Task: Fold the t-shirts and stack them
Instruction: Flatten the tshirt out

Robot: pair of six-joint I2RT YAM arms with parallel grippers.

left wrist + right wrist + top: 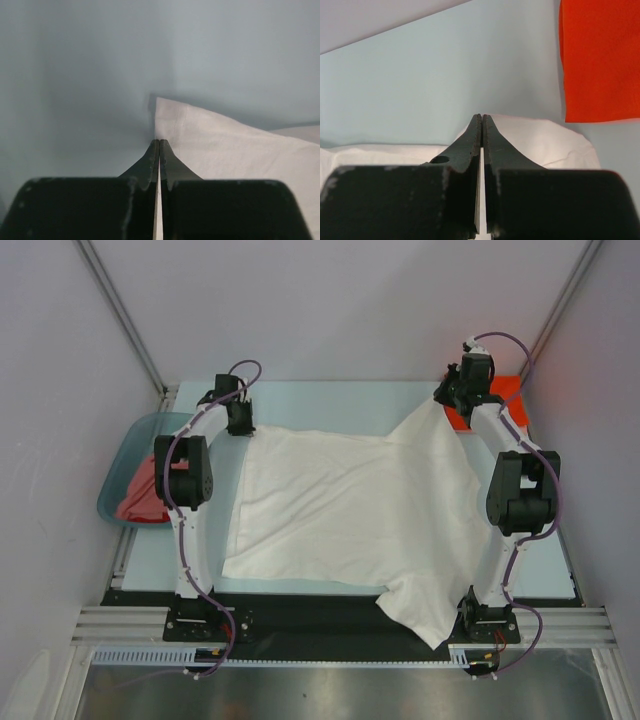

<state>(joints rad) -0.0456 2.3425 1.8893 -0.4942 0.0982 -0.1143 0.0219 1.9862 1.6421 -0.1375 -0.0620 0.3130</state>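
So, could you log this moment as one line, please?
left gripper: shut on white t-shirt | right gripper: shut on it, corner raised | orange t-shirt: far right

White t-shirt (350, 510) lies spread, rumpled, centre; orange-red one (512, 390) far right; red ones (145, 495) heaped left

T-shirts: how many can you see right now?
3: a white t-shirt spread mid-table, an orange-red t-shirt at the far right corner, a red t-shirt bundled in the basin at left; that bundle may hide more.
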